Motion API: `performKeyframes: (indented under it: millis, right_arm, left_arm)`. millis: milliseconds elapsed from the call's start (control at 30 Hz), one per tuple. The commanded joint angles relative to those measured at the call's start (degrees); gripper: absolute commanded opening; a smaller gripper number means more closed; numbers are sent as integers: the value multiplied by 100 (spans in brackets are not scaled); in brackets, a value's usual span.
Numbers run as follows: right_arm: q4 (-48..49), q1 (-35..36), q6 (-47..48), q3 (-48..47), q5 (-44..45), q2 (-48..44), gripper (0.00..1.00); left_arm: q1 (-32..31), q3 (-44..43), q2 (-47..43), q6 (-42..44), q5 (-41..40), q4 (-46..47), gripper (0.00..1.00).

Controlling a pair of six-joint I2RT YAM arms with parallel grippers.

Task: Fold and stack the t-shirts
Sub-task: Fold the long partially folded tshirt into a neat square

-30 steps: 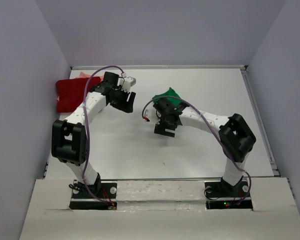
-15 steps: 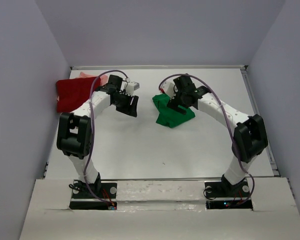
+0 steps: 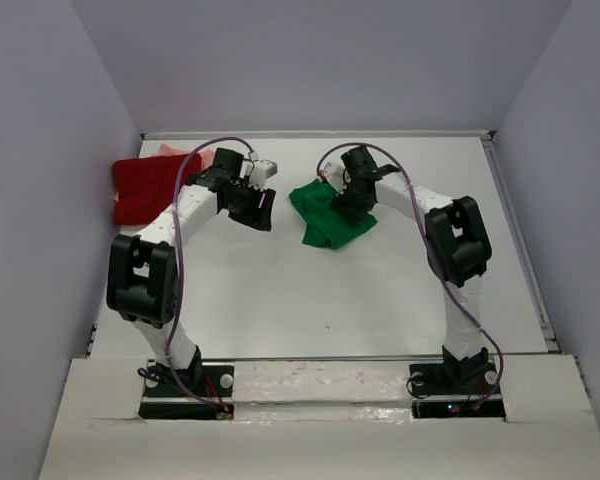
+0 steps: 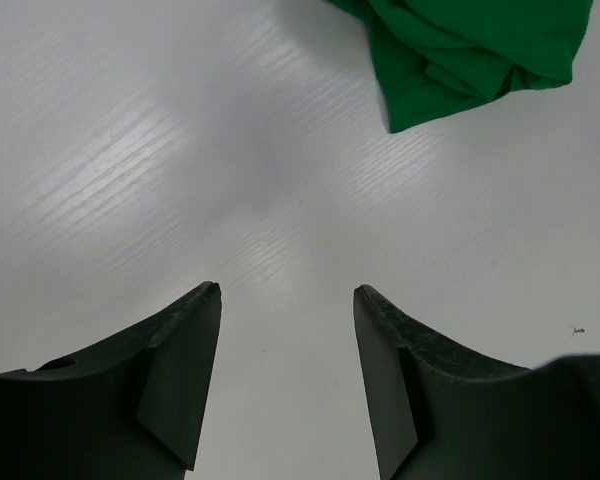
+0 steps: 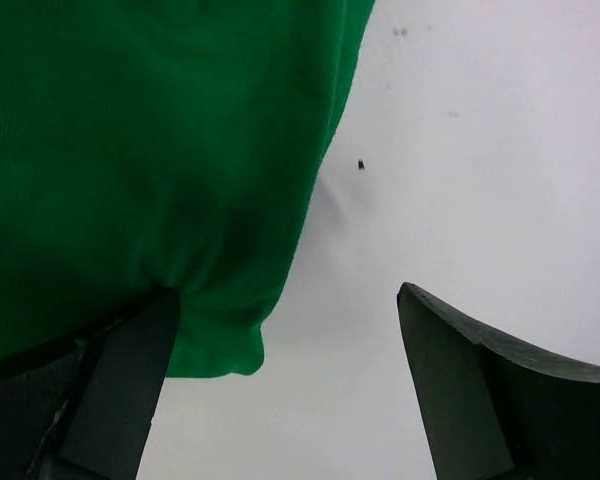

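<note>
Green t-shirt (image 3: 330, 215): crumpled, counter (image 3: 280, 290) centre-back. Right fingers (image 5: 460, 370): wide, straddling its edge, cloth possibly draped over one. Left fingers (image 4: 180, 380): apart, empty, just beside it. Red t-shirt (image 3: 145, 188), with pink t-shirt (image 3: 168, 152) peeking behind: far-left corner.

No readable txt, labels, brands or nos. in any view.

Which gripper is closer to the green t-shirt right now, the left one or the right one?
Right. The right gripper is at the green t-shirt's edge, open, one finger against the cloth. The left gripper is over the table beside it, clearly apart.
</note>
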State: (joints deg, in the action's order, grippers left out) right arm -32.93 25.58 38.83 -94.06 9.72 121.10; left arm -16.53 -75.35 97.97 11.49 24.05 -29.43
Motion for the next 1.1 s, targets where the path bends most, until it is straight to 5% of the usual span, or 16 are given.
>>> performKeyframes:
  millis: [0,333,700,1067]
  right_arm:
    - [-309,34,-305,-769,-417,422,95]
    - [-970,34,-491,-2257,-463,917,95]
    - [-900,-712,-218,-1958,-67,-869,97]
    - [-513,-1003,-121,-272,197,-2819,99]
  left_arm:
    - [1,73,-472,20,-120,-1,65]
    - [-8,109,-341,-67,-243,34,66]
    - [10,56,581,-489,704,192,61]
    - [-148,-911,1979,-806,1620,95,48]
